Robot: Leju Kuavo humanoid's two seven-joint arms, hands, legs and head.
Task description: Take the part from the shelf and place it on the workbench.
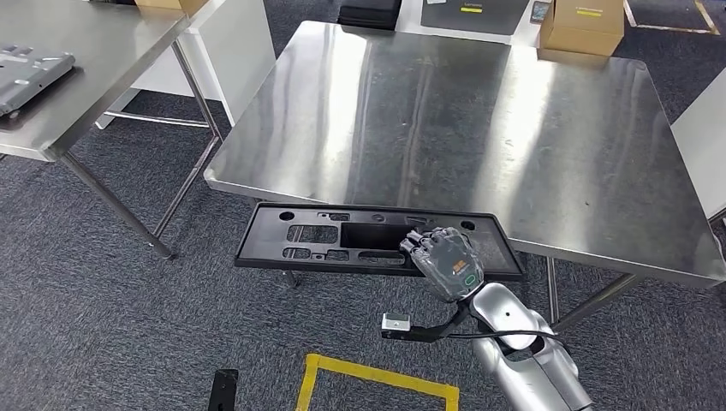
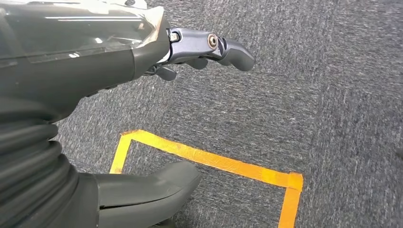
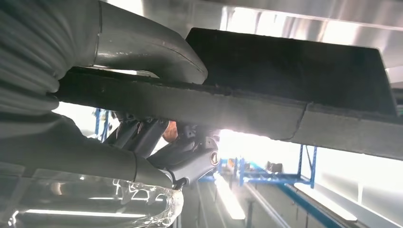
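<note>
The right hand (image 1: 447,261) grips a long black plastic part (image 1: 342,240) at the steel workbench's (image 1: 479,120) near edge. The left hand (image 2: 142,95) hangs over carpet, fingers apart, holding nothing.

Long black plastic part (image 1: 342,240), cutouts, held level at workbench (image 1: 479,128) near edge

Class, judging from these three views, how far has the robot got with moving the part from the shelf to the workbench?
Done: the black part is off the shelf. In hand: the right hand grips its near edge, holding it at the front edge of the steel workbench, not yet on top. The left hand hangs over the carpet, holding nothing. Left: setting it on the bench and releasing.
</note>
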